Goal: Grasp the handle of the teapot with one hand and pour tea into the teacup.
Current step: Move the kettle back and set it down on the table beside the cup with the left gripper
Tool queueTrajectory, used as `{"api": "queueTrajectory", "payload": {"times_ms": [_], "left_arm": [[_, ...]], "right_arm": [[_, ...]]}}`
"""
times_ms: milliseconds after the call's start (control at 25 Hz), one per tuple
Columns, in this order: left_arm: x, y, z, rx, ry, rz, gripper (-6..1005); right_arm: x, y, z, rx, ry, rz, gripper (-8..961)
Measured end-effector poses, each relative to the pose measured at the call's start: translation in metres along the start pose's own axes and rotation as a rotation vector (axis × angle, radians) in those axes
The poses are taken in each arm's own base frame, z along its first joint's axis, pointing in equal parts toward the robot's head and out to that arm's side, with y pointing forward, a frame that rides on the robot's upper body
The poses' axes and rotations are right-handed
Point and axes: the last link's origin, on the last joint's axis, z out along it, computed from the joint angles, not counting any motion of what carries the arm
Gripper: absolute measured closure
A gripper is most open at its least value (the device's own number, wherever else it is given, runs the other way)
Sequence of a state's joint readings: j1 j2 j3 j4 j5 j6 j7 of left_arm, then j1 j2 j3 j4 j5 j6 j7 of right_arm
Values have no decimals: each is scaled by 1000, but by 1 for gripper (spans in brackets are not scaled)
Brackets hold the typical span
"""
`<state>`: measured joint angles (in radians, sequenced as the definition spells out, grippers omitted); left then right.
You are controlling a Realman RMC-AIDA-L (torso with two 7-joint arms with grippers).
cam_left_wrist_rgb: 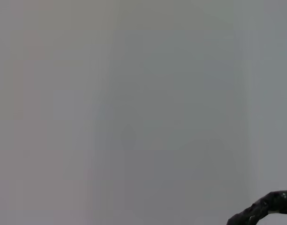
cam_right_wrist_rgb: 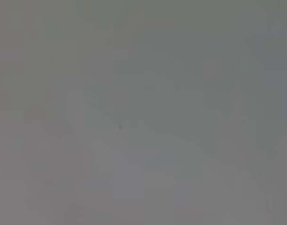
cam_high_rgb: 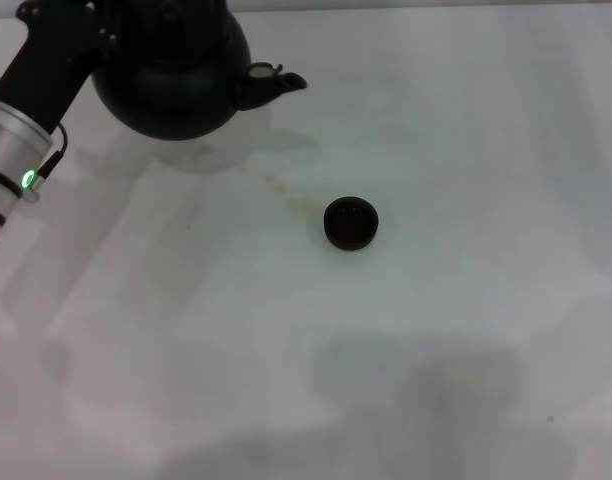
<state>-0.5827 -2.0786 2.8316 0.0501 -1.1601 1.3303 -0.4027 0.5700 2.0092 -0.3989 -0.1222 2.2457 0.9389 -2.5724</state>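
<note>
At the far left of the desk (cam_high_rgb: pixel 466 150), seen from the head view:
Teapot (cam_high_rgb: pixel 176 85): large, round, matte black, at the far left edge of the view, top cropped off; short spout pointing right, toward the open middle of the desk.
Shadow under teapot: spread just near of and below the body; lifted or resting, cannot tell.
Handle (cam_left_wrist_rgb: pixel 265 206): only a dark, rough, curved piece in a corner of the left wrist view; out of sight above the edge of the head view.
Left pincer (cam_high_rgb: pixel 71 25): black, at the far left, right against the teapot's upper left side; silver arm with a green light sloping away to the near left. Fingers hidden, so spread or pinching cannot tell.
Teacup (cam_high_rgb: pixel 351 222): tiny, round, dark, upright near the middle of the desk, right of and nearer than the teapot, well apart from the spout.
Mark on desk: faint yellowish streak between spout and teacup.
Right pincer: not in any view; right wrist view only plain grey.
Left wrist view otherwise: plain pale surface.
</note>
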Motion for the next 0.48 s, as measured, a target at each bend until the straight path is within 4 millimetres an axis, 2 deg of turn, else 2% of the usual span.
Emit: {"api": "queueTrajectory", "payload": {"times_ms": [240,480], "left_arm": [[-8,2,-9,80,0,-70,866],[-16,15,-20,155,5,-66,865]], "right_arm": [[-8,4,10,-7,-10,-14,108],[-16,7,19,-11,-16,-31,108]]}}
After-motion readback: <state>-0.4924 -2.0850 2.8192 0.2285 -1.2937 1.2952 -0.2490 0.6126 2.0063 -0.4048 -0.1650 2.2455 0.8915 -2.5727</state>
